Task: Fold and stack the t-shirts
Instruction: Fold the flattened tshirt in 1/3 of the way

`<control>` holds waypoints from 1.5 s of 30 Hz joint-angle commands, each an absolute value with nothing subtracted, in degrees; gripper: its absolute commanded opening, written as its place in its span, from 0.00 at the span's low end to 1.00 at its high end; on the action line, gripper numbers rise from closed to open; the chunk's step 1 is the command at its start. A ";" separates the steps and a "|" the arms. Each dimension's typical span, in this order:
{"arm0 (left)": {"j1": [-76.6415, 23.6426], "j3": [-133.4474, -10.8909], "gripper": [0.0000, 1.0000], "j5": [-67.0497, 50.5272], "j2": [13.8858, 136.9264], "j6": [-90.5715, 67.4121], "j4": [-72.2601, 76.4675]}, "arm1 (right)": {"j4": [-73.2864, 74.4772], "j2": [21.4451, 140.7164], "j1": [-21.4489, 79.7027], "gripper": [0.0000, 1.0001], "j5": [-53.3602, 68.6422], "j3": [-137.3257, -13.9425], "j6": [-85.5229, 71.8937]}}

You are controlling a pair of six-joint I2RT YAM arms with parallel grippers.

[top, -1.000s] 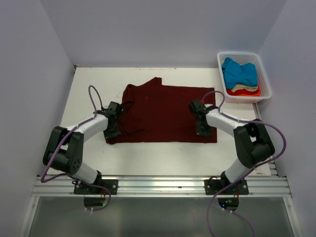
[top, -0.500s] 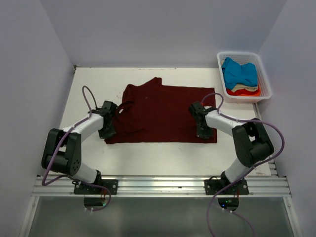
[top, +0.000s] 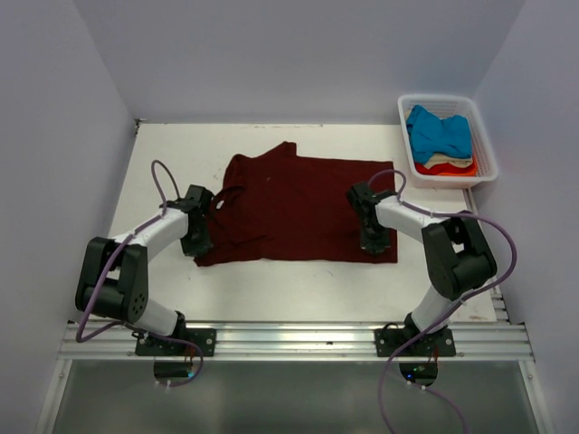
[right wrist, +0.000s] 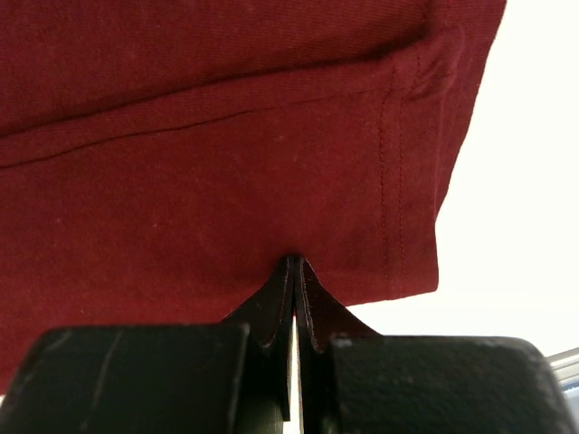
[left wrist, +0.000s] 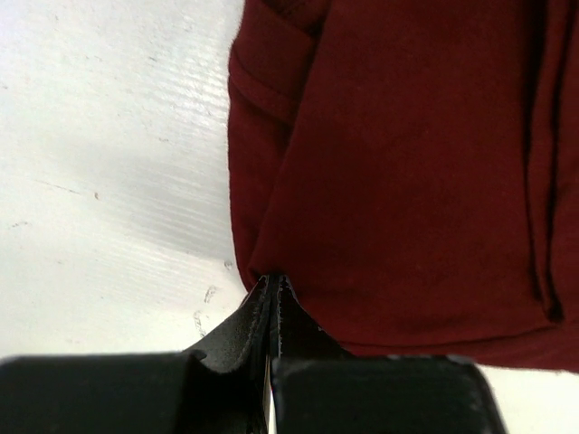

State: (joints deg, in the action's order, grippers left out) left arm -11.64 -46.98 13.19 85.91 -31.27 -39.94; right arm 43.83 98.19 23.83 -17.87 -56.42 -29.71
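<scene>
Two grippers meet at a maroon hem

Both the left gripper (left wrist: pixel 273 280) and the right gripper (right wrist: pixel 294 264) have their fingers pressed together, tips touching the near edge of the maroon t-shirt (top: pixel 298 203). It lies spread beyond the fingertips on the table (top: pixel 271 285). Whether cloth is pinched cannot be told. Other t-shirts (top: pixel 439 136) fill a white basket (top: pixel 489 149) well beyond the right fingers.

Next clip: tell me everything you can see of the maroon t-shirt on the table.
The maroon t-shirt is plain, soft-looking dark red cloth with stitched hems. It lies spread flat on the white table, with folded layers overlapping along its left side and one part jutting out at the far edge. The left tool is closed at its near-left corner and the right tool at the near hem by the right corner, both seemingly pinching cloth. Nothing else touches it.
</scene>
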 commanded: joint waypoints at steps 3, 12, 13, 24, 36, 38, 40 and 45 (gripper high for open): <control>-11.16 -47.55 0.00 9.85 79.64 -30.85 -44.03 | 47.19 99.32 24.43 0.00 -4.04 -50.19 -31.29; -11.25 -53.35 0.00 5.46 72.51 -29.27 -45.71 | 51.41 94.49 24.43 0.00 -5.80 -54.05 -30.94; -11.25 -52.91 0.00 4.41 72.86 -29.27 -43.79 | 52.03 94.22 24.43 0.00 -6.41 -55.44 -30.94; -11.25 -50.19 0.00 5.17 85.77 -29.53 -33.23 | 51.95 100.54 24.43 0.00 -10.72 -64.68 -30.41; -11.25 -47.73 0.00 8.36 90.35 -28.30 -34.10 | 51.15 101.69 24.43 0.00 -11.43 -64.25 -29.36; -11.16 -46.76 0.00 6.60 90.88 -29.00 -34.36 | 51.42 101.51 24.35 0.00 -11.16 -64.16 -29.00; -11.16 -45.27 0.00 3.44 91.67 -29.79 -34.45 | 51.59 100.90 24.43 0.00 -10.72 -63.72 -28.74; -11.16 -43.51 0.00 0.53 90.19 -33.39 -36.55 | 51.42 99.49 24.43 0.00 -9.49 -62.32 -28.30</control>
